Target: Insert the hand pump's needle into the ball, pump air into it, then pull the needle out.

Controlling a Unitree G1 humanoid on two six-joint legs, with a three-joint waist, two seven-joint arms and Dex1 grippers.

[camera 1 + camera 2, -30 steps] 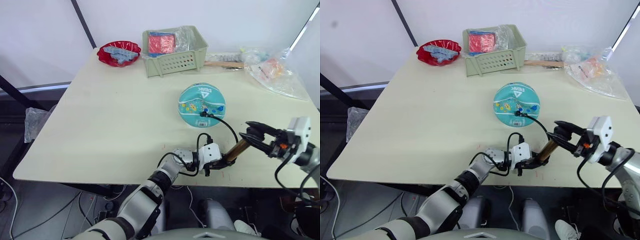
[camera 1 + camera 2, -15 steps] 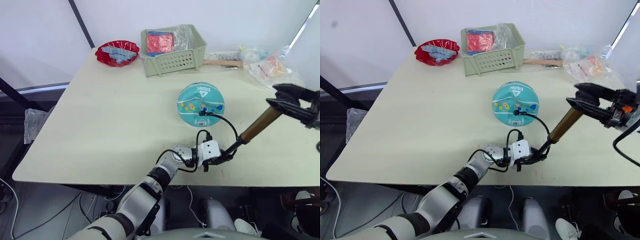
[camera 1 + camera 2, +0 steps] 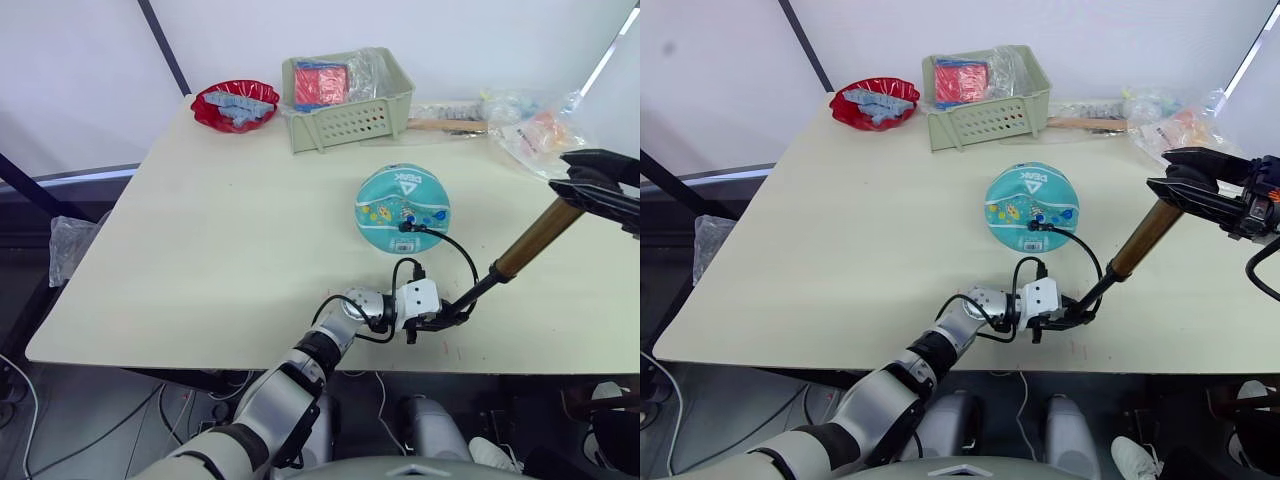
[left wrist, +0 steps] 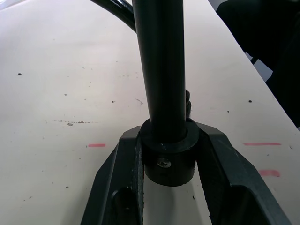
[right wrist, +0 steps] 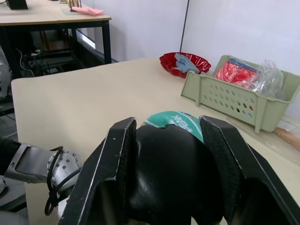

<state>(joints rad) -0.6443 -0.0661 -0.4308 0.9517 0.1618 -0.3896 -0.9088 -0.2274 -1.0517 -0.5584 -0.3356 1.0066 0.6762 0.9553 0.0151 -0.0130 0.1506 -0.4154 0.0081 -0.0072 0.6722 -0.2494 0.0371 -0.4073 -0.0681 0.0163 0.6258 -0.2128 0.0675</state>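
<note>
Resting on the cream table (image 3: 220, 230), the teal ball (image 3: 402, 209) sits nearer the right edge, in front of the pale green basket (image 3: 347, 100) and well apart from it; white triangle logo faces up and back. The needle's (image 3: 403, 227) black fitting is seated against the near side of the ball, the metal pin itself not visible. From that fitting the thin black hose (image 3: 455, 250) arcs toward the robot and loops back down to the pump's base. The hand pump (image 3: 500, 267) slants across the table's near right part: its black base end lies low in front of the ball, and the gold-bronze cylinder (image 3: 532, 240) rises up and away to the right of the ball. Left gripper (image 3: 440, 319) is clamped on the pump's black base; in the left wrist view the two fingers (image 4: 124, 187) press either side of a black collar with a small screw, the black shaft running up between them. Right gripper (image 3: 595, 182) is closed around the black handle at the top of the pump, right of the ball and raised above the table; in the right wrist view both fingers (image 5: 110, 173) hug the rounded black handle. A red bowl (image 3: 237, 105) with bluish contents sits left of the basket. Clear plastic bags (image 3: 540, 135) lie behind the ball at the far right.
</note>
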